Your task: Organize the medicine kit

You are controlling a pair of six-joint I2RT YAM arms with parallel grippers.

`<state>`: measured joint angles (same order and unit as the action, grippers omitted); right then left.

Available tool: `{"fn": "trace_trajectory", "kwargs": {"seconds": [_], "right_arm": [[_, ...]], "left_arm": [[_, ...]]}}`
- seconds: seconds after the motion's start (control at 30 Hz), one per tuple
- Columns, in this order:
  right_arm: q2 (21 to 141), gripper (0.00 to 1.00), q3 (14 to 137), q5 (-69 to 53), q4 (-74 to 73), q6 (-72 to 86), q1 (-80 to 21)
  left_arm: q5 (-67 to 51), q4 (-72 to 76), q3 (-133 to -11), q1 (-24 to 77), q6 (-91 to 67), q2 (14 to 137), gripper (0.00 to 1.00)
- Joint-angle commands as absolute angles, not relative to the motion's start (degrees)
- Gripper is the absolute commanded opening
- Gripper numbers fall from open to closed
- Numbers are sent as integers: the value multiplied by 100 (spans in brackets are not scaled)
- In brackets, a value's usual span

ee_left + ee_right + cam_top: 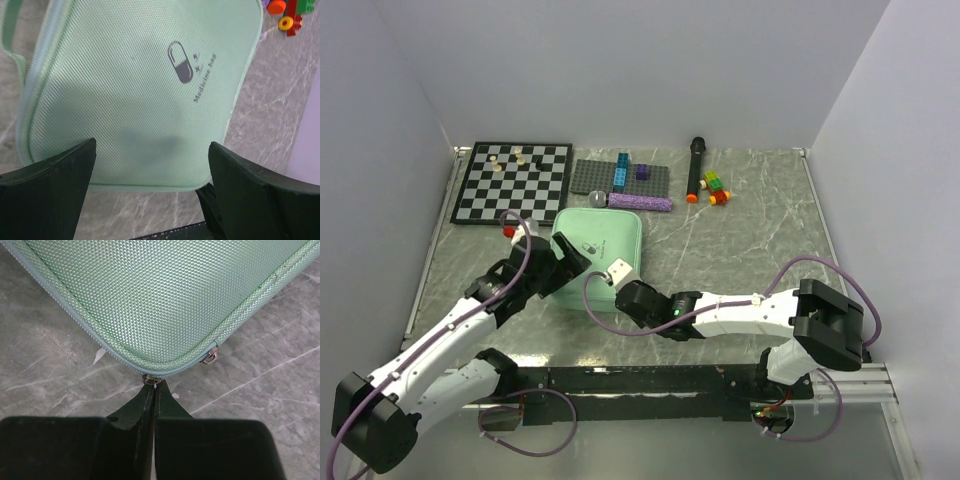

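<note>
The medicine kit [605,245] is a mint-green zip case lying closed on the marble table, pill logo [181,62] up. My left gripper [563,262] hovers open over its near-left side. In the left wrist view both black fingers [55,185] straddle the case's edge [140,90] with nothing between them. My right gripper [616,288] is at the near corner. In the right wrist view it [156,386] is shut on the metal zipper pull [151,379] at the case's rounded corner [165,295]. A second metal ring [211,356] sits further along the zip.
Behind the case lie a chessboard [512,183] with a few pieces, a grey studded plate [620,178] with blocks, a purple bar [640,202], a black microphone [696,168] and coloured bricks [717,188]. A small red piece [507,230] lies left of the case. White walls enclose the table.
</note>
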<state>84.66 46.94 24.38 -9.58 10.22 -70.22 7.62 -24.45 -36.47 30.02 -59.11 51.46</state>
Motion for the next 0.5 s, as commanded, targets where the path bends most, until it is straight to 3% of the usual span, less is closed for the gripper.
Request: {"fn": "trace_trajectory", "kwargs": {"seconds": [0.0,0.3,0.4,0.47], "right_arm": [[8578,0,4834,2663,-1371,1098,-7005],[8596,0,4720,2820,-1520,1195,-6996],[8438,0,4571,3111,-1608,1152,-6944],[8298,0,4448,3138,-1582,1073,-6873]], "left_arm": [[827,-2524,-3648,3243,-6231,5124,97],[308,-1380,-2998,3375,-6530,5519,81],[421,-1397,-2699,3366,-6452,5616,63],[413,-1310,-2497,3358,-6373,5625,44]]}}
